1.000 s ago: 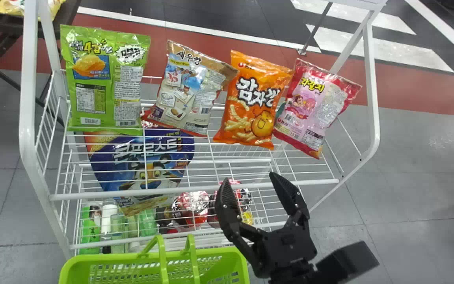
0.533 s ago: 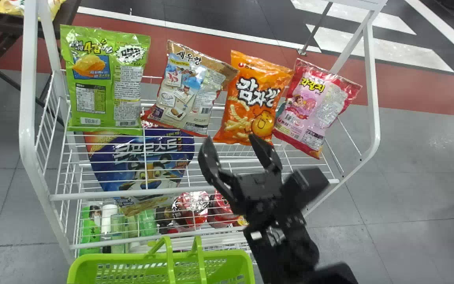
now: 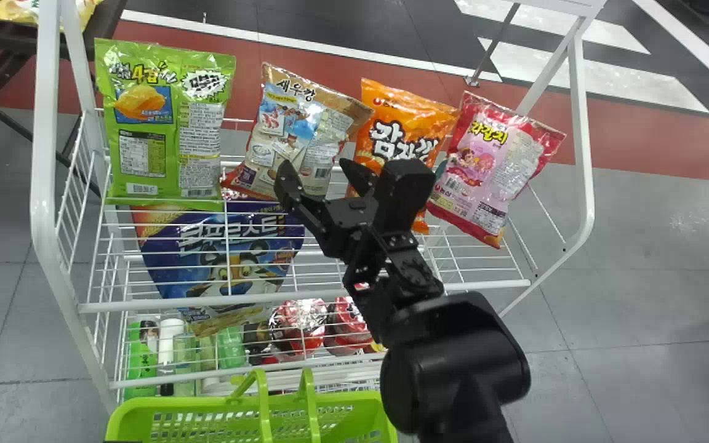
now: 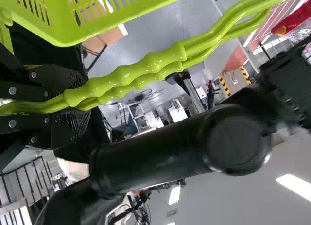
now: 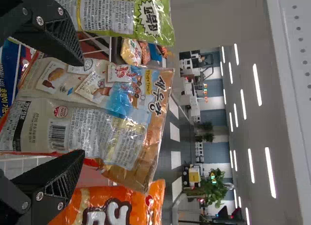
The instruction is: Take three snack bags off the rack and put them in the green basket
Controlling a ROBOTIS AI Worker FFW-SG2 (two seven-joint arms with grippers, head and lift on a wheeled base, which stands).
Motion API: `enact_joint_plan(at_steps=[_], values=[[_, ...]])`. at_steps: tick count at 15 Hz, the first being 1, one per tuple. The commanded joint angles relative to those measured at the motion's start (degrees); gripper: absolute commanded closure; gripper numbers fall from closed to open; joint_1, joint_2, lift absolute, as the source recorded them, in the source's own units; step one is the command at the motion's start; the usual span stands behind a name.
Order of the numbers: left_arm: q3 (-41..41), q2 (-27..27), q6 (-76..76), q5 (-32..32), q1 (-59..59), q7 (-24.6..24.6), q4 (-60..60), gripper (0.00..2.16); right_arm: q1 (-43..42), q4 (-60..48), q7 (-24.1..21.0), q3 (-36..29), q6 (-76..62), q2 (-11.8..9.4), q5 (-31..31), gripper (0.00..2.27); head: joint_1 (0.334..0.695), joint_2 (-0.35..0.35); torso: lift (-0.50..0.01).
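The white rack (image 3: 42, 184) stands beyond the right gripper (image 3: 317, 172); below that sits the green basket (image 3: 176, 403), handles clamped in the left gripper (image 4: 73, 101). The right gripper has reached forward and leftward, fingers apart either side of the brown bag (image 3: 287, 132), contact hard to judge.

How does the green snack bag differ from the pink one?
The green bag sits nearly straight; the pink bag tilts clearly. The green bag looks bigger and ends the row on the left, while the pink bag looks smaller, on the right. Both are on the white rack.
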Motion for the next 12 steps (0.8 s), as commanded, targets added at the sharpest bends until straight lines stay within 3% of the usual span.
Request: enact_joint_plan(at_steps=[1, 4, 5, 7, 8, 12], values=[[0.12, 0.04, 0.18, 0.11, -0.14, -0.10, 0.08, 1.54, -3.35, 3.04, -0.09, 0.71, 1.38, 0.25, 0.05, 0.21, 0.695, -0.350, -0.018], [0.30, 0.13, 0.00, 0.46, -0.14, -0.37, 0.35, 1.54, -7.31, 7.26, -0.17, 0.71, 2.79, 0.52, 0.14, 0.35, 0.695, -0.350, -0.018], [0.47, 0.13, 0.18, 0.64, -0.23, -0.54, 0.44, 1.54, -8.01, 7.70, -0.17, 0.80, 3.84, 0.52, 0.14, 0.63, 0.695, -0.346, -0.018], [0.47, 0.13, 0.18, 0.72, -0.32, -0.54, 0.52, 1.54, -8.27, 7.79, -0.17, 0.89, 4.55, 0.61, -0.12, 1.71, 0.695, -0.340, -0.018], [0.47, 0.13, 0.53, 0.99, -0.58, -0.54, 0.79, 1.54, -7.83, 7.61, 0.09, 1.24, 4.20, 0.61, -0.21, 1.93, 0.695, -0.335, -0.018], [0.47, 0.13, 0.88, 1.16, -1.02, -0.54, 0.96, 1.54, -4.84, 5.06, 0.27, 1.24, 1.56, 0.52, -0.04, 1.98, 0.695, -0.327, -0.018]])
